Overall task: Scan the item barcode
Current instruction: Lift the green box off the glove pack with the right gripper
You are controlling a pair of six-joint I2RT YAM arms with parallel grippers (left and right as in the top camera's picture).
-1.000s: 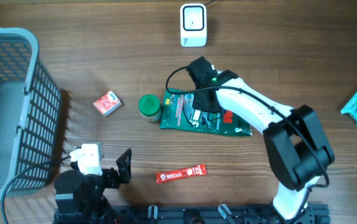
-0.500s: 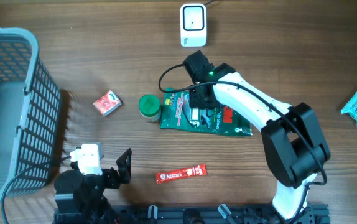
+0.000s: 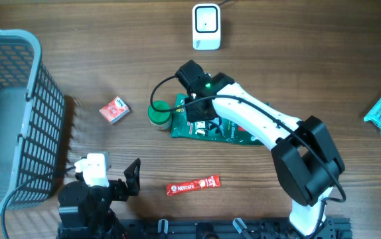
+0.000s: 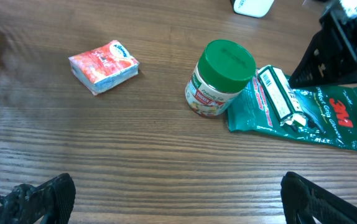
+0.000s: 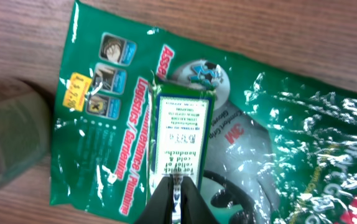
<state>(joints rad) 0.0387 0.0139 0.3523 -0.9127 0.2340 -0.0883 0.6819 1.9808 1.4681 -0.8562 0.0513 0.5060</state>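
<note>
Right gripper (image 5: 175,182): fingertips closed together, hovering above the end edge of the box (image 5: 180,134). It does not grip the box. The box lies flat on the green pouch (image 5: 122,124), label upward, near table centre. A jar (image 3: 158,113) stands just beside the pouch at its 9 o'clock. The scanner (image 3: 206,26) stands well apart at the pouch's 12 o'clock. A red sachet (image 3: 192,186) lies at 6 o'clock. Left gripper (image 4: 177,199): fingers fully spread, holding nothing, well above bare table at 8 o'clock.
</note>
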